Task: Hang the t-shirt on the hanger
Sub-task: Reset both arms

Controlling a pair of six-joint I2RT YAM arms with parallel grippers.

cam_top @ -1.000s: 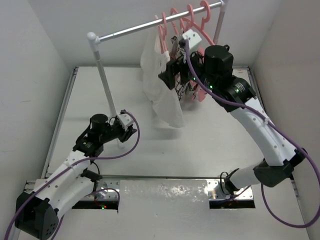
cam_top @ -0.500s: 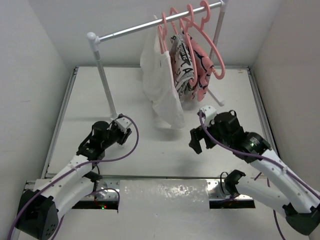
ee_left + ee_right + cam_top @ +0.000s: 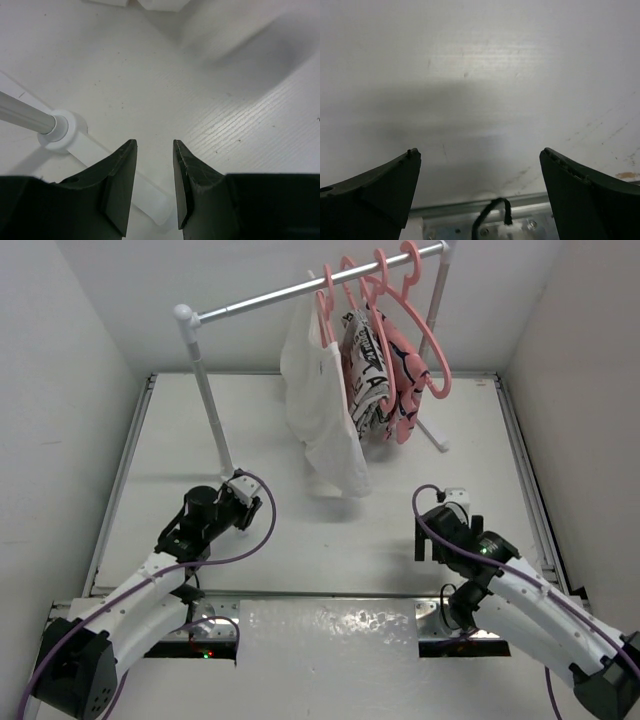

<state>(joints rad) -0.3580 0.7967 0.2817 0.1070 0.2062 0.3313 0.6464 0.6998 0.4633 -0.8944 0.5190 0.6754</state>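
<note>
Your t-shirt, draped on the hanger, should feel soft and light; pinch a shoulder. Both empty: left gripper fingers narrowly parted, right gripper wide.

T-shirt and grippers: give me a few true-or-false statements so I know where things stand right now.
1. The t-shirt hangs on a hanger from the rail. True.
2. The right gripper is shut on the t-shirt. False: it is open and empty, low over the table.
3. The left gripper is open, nothing between its fingers. True.
4. Only one garment hangs on the rail. False: a patterned garment and a pink garment hang beside the t-shirt.
</note>
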